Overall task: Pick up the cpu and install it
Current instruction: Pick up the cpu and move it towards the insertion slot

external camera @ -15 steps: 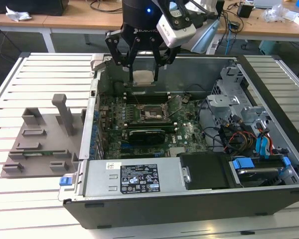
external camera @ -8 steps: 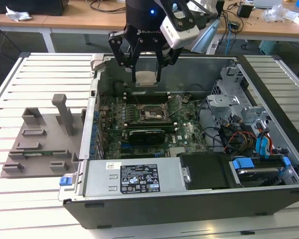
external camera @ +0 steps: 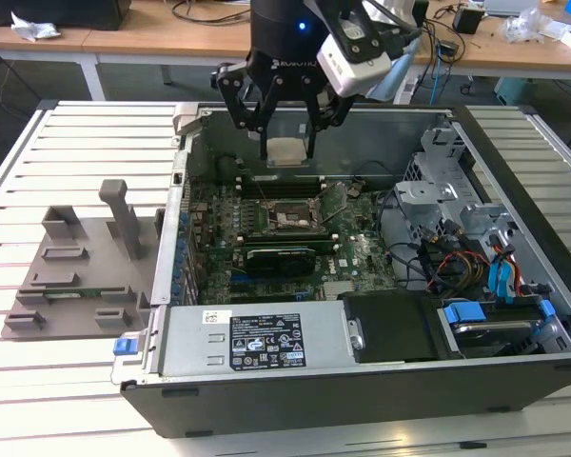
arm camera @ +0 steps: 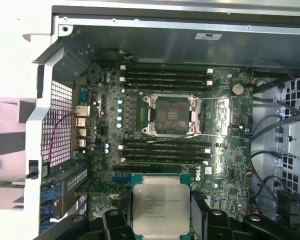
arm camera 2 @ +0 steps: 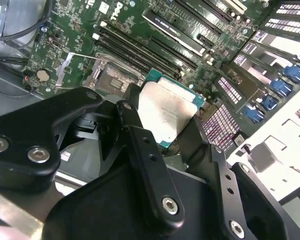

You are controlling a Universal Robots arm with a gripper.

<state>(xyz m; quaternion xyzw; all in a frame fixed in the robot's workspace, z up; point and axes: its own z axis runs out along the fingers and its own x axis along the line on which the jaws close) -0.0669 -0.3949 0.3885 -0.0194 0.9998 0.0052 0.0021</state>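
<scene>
Above the motherboard [arm camera: 105, 125] in the open computer case [external camera: 314, 405], the gripper [external camera: 287, 150] hangs with its jaws closed on opposite edges of the cpu [arm camera: 161, 207], held flat, clear of the socket [arm camera: 171, 115].

The cpu [arm camera: 161, 208] sits in the pincer [external camera: 287, 146] above the motherboard socket [arm camera: 171, 115].

We see an open computer case [external camera: 266, 405] lying on a white slatted table [external camera: 38, 381], with a grey plastic holder tray [external camera: 76, 276] just beside it toward the exterior view's left. Inside lie a green motherboard [external camera: 362, 262], a labelled silver metal box [external camera: 186, 343] along the near wall, and tangled cables [external camera: 447, 262] near blue-tabbed drive bays [external camera: 462, 312]. In the first wrist view we make out black memory slots [arm camera: 165, 77] and a coin battery [arm camera: 237, 89].
</scene>
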